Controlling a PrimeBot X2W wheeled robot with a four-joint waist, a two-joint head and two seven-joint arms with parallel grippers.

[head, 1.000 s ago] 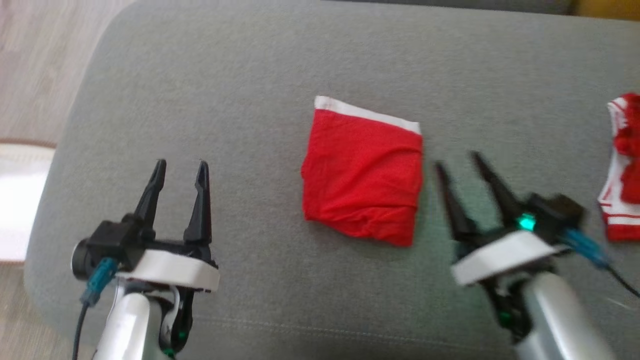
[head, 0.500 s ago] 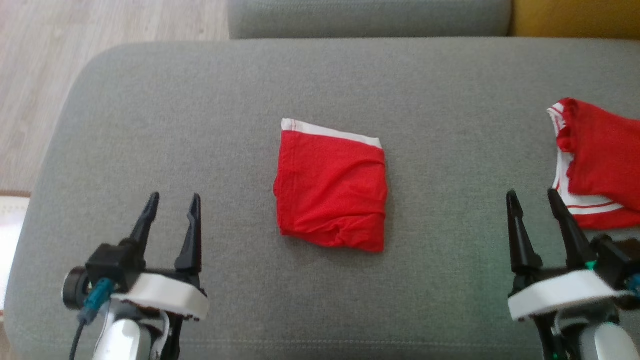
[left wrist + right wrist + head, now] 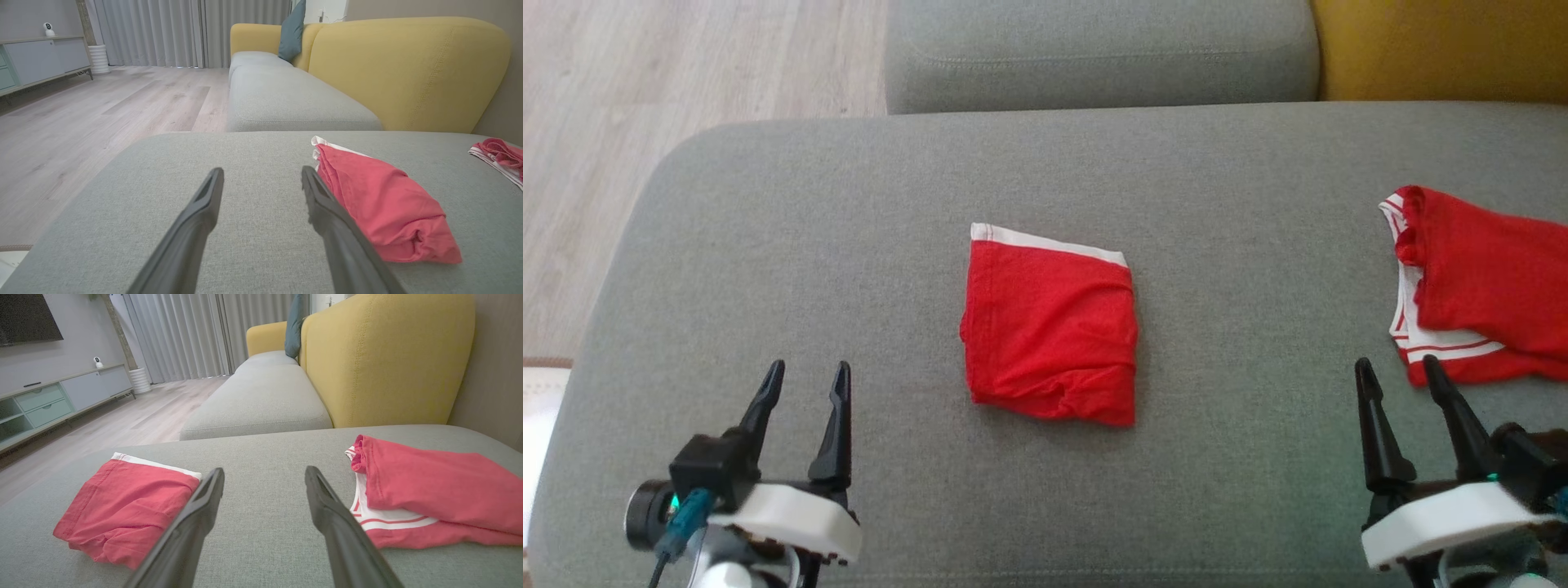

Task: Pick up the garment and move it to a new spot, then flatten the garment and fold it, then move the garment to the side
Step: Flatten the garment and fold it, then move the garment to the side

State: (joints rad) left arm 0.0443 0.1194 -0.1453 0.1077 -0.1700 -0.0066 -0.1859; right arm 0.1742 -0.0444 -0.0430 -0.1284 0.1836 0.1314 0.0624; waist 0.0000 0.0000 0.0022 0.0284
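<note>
Grey cushion (image 3: 768,245), seen from the robot's side. The folded red garment (image 3: 1049,327) lies flat near the middle of the cushion, touched by neither arm.

Change: a second ago the right gripper (image 3: 1395,361) stood just beside the garment's right edge. It has since drawn back and now sits well apart from it, low on the right, near a second red garment (image 3: 1478,286) that lies folded at the cushion's right end. The head camera has also lifted, so the shift of the whole scene is not a move of the cloth. The left gripper (image 3: 810,366) rests low on the left, also clear of the garment. Both grippers stand with fingers spread wide and hold nothing.

Reading: the fold looks finished and released; moving the garment to the side appears not yet done.

Orientation: the packet is nearly square, slightly longer than wide. Its long axis runs away from the robot, leaning a little. The white band (image 3: 1045,242) marks the far edge; the thick, rounded fold faces the robot.
</note>
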